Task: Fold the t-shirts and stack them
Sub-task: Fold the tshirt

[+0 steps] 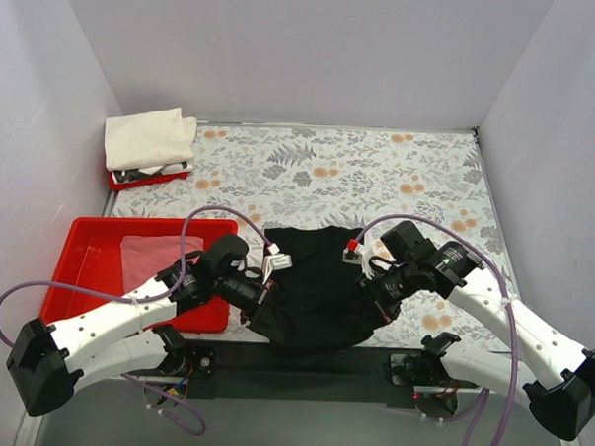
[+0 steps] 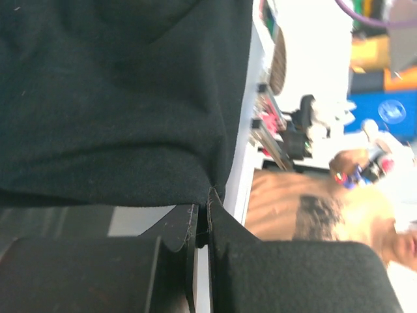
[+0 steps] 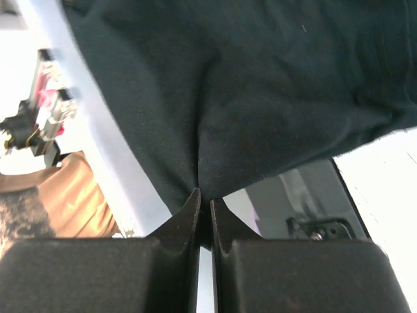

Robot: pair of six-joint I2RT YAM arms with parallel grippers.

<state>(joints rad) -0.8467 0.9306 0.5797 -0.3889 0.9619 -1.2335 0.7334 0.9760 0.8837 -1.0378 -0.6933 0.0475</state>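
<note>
We are gripping the black shirt [image 1: 320,283], held up off the surface [image 1: 378,177]: left gripper [image 2: 202,218] and right gripper [image 3: 204,212] are each pinching its edge tight. We are likely starting its fold; next, laying it down flat seems needed.

No words or nos. can be read in any pic. A round white mark on a blue box [image 2: 391,111] in the left wrist view is too blurry to read. The surface [image 1: 378,177] has flower pics only.
</note>
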